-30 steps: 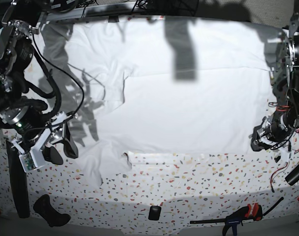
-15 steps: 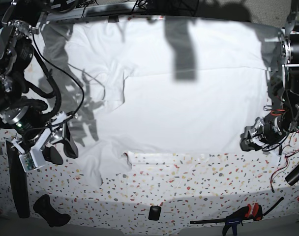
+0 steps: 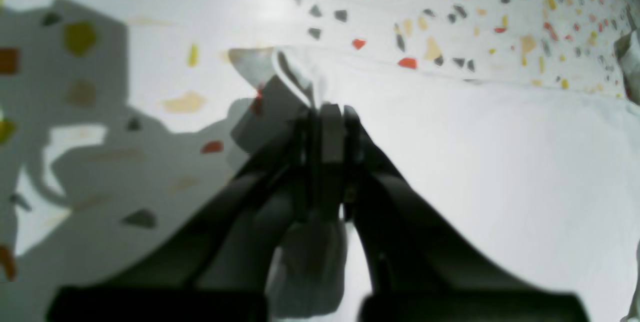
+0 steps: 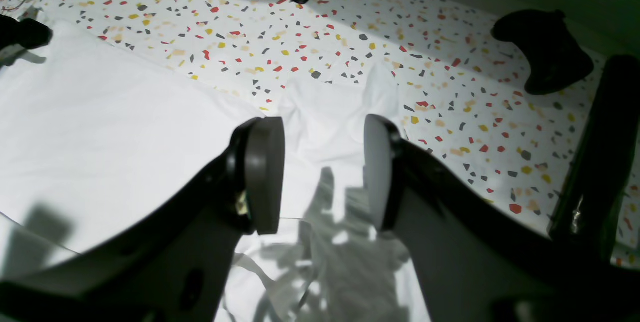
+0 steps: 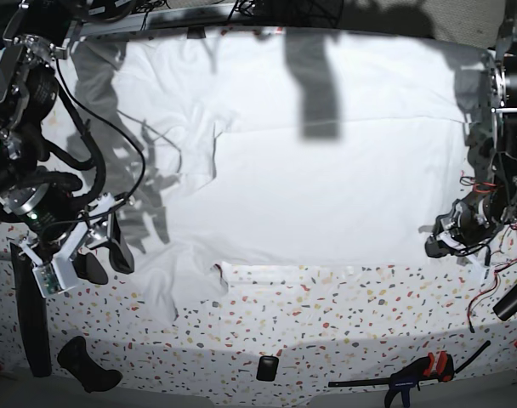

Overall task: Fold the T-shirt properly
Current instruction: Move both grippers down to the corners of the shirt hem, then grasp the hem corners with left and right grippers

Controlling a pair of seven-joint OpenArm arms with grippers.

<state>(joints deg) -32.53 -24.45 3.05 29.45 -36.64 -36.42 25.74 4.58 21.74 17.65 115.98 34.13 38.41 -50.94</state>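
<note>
We were in a robotics lab: speckled terrazzo worktop [image 5: 326, 323], loose red wiring [image 5: 488, 293] on one arm, bar clamp [image 5: 411, 374] at the worktop edge.

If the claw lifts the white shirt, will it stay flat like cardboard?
Probably not. The shirt already lies in soft wrinkles, so it should droop. Its pinched edge bunches in the left claw, suggesting thin, light cloth.

White speckled table [image 5: 343, 327], white T-shirt [image 5: 326, 187] spread flat, small black block [image 5: 267, 367], clamp [image 5: 411, 375]
</note>
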